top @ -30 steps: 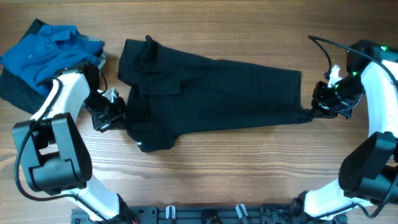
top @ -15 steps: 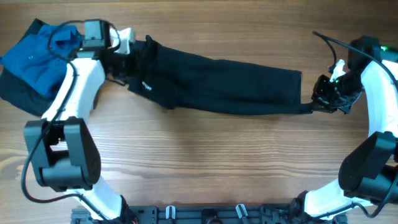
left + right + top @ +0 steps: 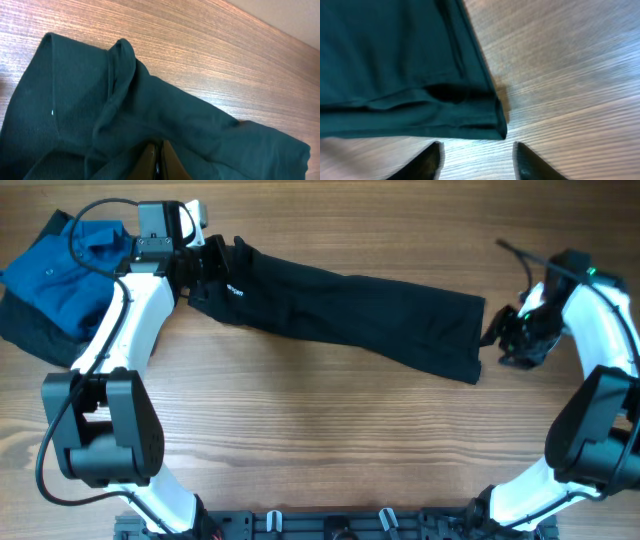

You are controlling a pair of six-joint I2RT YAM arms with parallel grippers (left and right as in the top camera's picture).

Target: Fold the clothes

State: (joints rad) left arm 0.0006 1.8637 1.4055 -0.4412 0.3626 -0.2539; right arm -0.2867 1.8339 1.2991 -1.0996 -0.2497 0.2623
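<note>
Find the long black fabric garment point(image 3: 350, 305) folded lengthwise across the wooden table point(image 3: 320, 440). The left gripper point(image 3: 158, 155) is clamped on its far-left end; the right gripper point(image 3: 477, 162), spread wide, sits just beside the hem point(image 3: 470, 131). You have crosswise folds left (crumpled blue shirt point(image 3: 60, 265) untouched).

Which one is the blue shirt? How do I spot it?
On the wooden table, go to the far left corner. A crumpled blue shirt lies there on a dark garment. It is the only blue thing; the long garment nearby is black.
</note>
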